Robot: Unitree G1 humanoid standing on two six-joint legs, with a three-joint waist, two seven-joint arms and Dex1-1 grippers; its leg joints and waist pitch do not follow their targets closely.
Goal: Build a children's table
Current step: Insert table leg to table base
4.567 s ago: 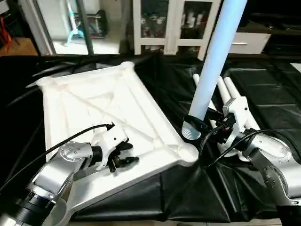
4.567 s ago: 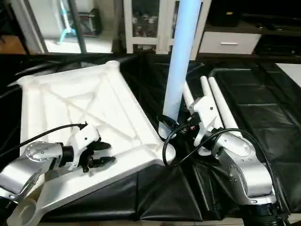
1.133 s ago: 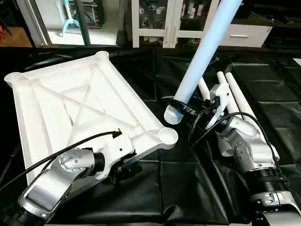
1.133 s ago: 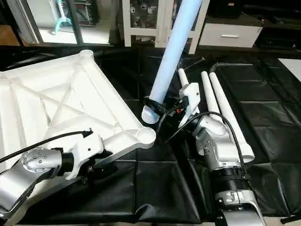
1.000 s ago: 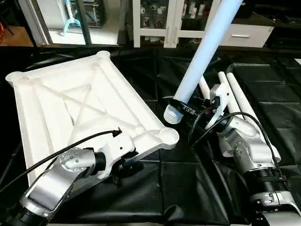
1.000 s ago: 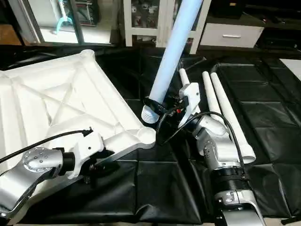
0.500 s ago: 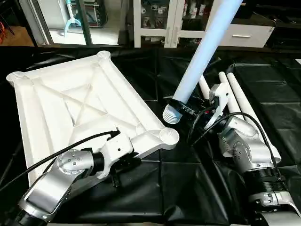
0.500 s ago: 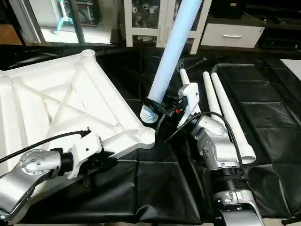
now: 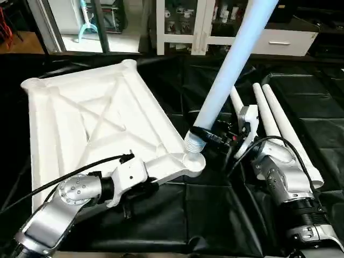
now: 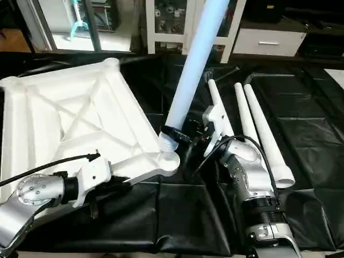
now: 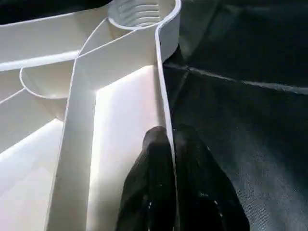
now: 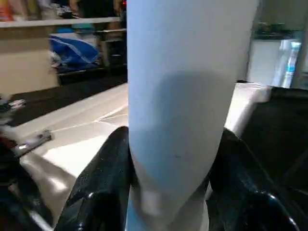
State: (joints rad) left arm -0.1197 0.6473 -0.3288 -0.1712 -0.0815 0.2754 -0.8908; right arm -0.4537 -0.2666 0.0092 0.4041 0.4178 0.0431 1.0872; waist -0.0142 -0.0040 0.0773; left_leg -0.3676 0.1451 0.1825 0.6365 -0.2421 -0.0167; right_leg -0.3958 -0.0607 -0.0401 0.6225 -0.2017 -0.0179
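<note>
The white tabletop (image 9: 97, 123) lies underside up on the black cloth, its X ribs showing. My left gripper (image 11: 167, 137) is shut on the tabletop's near rim, one black finger (image 11: 149, 178) on each side of the thin wall, a short way from the near right corner socket (image 9: 193, 161). My right gripper (image 9: 208, 135) is shut on a long white leg (image 9: 228, 70), held steeply tilted. The leg's ribbed end (image 9: 193, 142) sits just above that socket, at its mouth. In the right wrist view the leg (image 12: 187, 96) stands between both fingers (image 12: 103, 183).
Three more white legs (image 9: 271, 121) lie side by side on the black cloth to the right, behind my right arm. A white cabinet (image 9: 199, 27) and a glass door stand beyond the table's far edge. Black cloth (image 9: 215, 215) covers the near part.
My left gripper has shut on the tabletop's near rim. The leg's ribbed end has come down closer to the corner socket. The camera has shifted a little.
</note>
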